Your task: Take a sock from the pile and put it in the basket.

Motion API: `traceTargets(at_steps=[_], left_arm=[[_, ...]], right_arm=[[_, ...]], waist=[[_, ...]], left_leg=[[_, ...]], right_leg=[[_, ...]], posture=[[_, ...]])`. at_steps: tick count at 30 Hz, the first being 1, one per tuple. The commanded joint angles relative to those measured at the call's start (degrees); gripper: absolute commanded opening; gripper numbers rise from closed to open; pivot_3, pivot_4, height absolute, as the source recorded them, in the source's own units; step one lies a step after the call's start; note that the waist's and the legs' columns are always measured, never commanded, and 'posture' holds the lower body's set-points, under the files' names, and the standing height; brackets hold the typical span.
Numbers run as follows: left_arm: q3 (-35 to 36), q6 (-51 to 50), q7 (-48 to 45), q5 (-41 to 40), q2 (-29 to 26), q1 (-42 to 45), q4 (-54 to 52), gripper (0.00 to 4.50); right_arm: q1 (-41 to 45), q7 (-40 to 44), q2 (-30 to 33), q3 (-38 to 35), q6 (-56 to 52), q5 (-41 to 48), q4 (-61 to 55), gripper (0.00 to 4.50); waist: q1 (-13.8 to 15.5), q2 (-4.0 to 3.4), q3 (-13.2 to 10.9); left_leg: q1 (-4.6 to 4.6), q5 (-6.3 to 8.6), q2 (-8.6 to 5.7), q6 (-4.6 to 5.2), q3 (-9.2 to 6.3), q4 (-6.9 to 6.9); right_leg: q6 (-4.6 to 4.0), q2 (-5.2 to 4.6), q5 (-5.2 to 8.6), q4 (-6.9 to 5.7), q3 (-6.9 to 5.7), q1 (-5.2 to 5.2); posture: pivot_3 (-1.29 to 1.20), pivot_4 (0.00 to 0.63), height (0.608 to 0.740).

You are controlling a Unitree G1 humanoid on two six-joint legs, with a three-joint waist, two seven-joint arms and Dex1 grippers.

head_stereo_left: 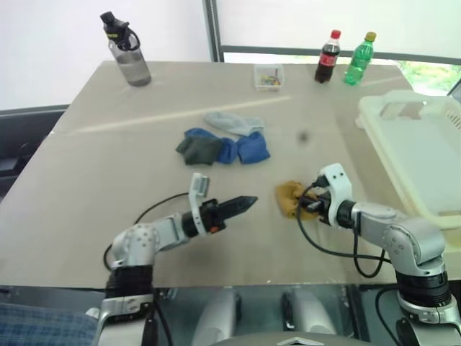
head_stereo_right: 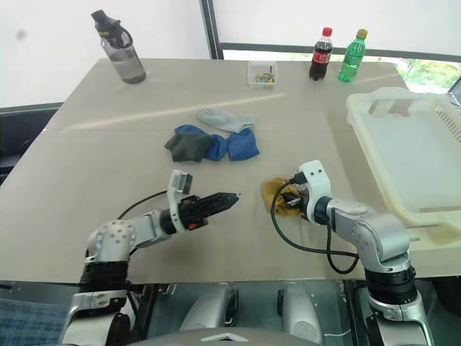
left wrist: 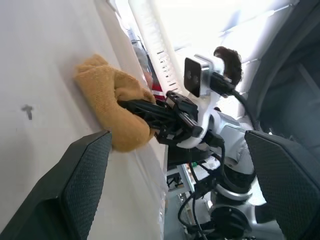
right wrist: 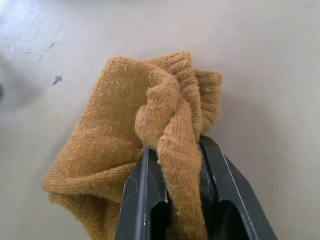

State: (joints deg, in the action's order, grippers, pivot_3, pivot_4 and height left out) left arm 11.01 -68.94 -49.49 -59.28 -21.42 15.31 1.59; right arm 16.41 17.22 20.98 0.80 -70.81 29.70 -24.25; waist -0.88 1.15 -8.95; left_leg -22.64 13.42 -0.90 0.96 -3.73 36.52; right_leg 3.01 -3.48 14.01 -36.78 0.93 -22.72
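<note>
The table (head_stereo_left: 108,216) was a broad beige top with a faint seam running across it, set against a white wall with a dark window post and bright blinds behind the far edge. At far left stood a grey water bottle (head_stereo_left: 128,52) with a black cap; at the far edge sat a small clear box (head_stereo_left: 268,77), a red-capped cola bottle (head_stereo_left: 328,57) whose label was too small to read, and a green soda bottle (head_stereo_left: 359,59). The basket (head_stereo_left: 425,155) lay along the right side. The pile (head_stereo_left: 223,140) of blue, dark and pale grey socks sat mid-table. Nearer, and apart from the pile, a mustard sock (right wrist: 150,135) lay bunched on the table, a fold of it pinched between the clenched fingers of the right gripper (right wrist: 175,150). The left gripper (head_stereo_left: 241,204) hovered left of the sock, its fingers (left wrist: 80,185) spread wide and holding nothing.
</note>
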Motion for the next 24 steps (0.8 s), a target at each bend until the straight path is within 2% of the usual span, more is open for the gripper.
traceTargets(at_steps=[1,4,10,12,18,21,24], left_arm=[[1.48,-1.76,-1.94,-2.86,-3.09,-1.51,-3.82,4.50],[1.47,-0.90,-3.28,-3.18,-5.35,-2.42,-5.46,4.50],[-6.10,11.19,-12.47,7.93,-15.67,-6.45,-12.15,4.50],[-6.47,12.93,-13.35,8.72,-16.32,-6.13,-11.72,4.50],[-7.90,16.41,-13.91,11.70,-16.46,-4.98,-9.88,4.50],[-8.20,17.59,-13.70,12.89,-16.03,-4.28,-8.79,4.50],[-7.86,18.76,-13.07,13.65,-15.31,-3.00,-7.32,4.50]], right_arm=[[-1.88,1.01,-1.12,2.10,-3.18,0.97,3.39,0.01],[-1.11,1.67,-3.03,-0.70,-3.23,2.73,3.43,0.01],[2.69,3.23,-4.37,-8.48,8.81,2.75,3.85,0.01],[3.72,3.80,-3.75,-10.80,12.96,2.68,4.13,0.01],[8.26,2.39,-0.27,-16.70,25.27,-0.31,6.43,0.01],[10.61,0.37,3.20,-17.70,34.81,-6.80,9.80,0.01],[12.06,-2.95,9.34,-17.16,44.91,-16.44,15.89,0.01]], waist=[[-0.04,0.00,0.00],[-0.12,0.00,-0.01],[-0.46,-0.31,-0.26],[-0.11,-0.59,-0.50],[0.19,-0.61,-0.59],[0.16,-0.61,-0.60],[0.22,-0.62,-0.60]], left_leg=[[0.00,0.00,0.00,0.00,0.00,0.00],[0.00,0.00,0.04,0.00,0.01,-0.03],[-0.02,0.00,0.10,-0.01,0.17,-0.12],[-0.19,0.00,0.04,-0.01,0.29,-0.12],[-1.03,-0.01,-0.07,-0.01,0.28,-0.07],[-1.10,-0.03,-0.09,-0.03,0.30,-0.07],[-1.10,-0.02,-0.13,-0.01,0.32,-0.07]], right_leg=[[-0.01,0.00,0.00,0.00,0.00,-0.01],[-0.10,0.01,0.05,0.01,0.00,-0.03],[-0.25,0.00,0.11,0.00,0.15,-0.18],[-0.26,-0.11,0.11,-0.01,0.23,-0.35],[0.01,-0.13,-0.06,-0.05,0.21,-1.12],[0.01,-0.13,-0.06,-0.09,0.20,-1.22],[0.01,-0.13,-0.06,-0.08,0.20,-1.22]], posture=[[0.00,0.150,0.740],[0.00,0.150,0.740],[0.00,0.150,0.740],[0.00,0.150,0.740],[0.00,0.150,0.740],[0.00,0.150,0.740],[0.00,0.150,0.740]])
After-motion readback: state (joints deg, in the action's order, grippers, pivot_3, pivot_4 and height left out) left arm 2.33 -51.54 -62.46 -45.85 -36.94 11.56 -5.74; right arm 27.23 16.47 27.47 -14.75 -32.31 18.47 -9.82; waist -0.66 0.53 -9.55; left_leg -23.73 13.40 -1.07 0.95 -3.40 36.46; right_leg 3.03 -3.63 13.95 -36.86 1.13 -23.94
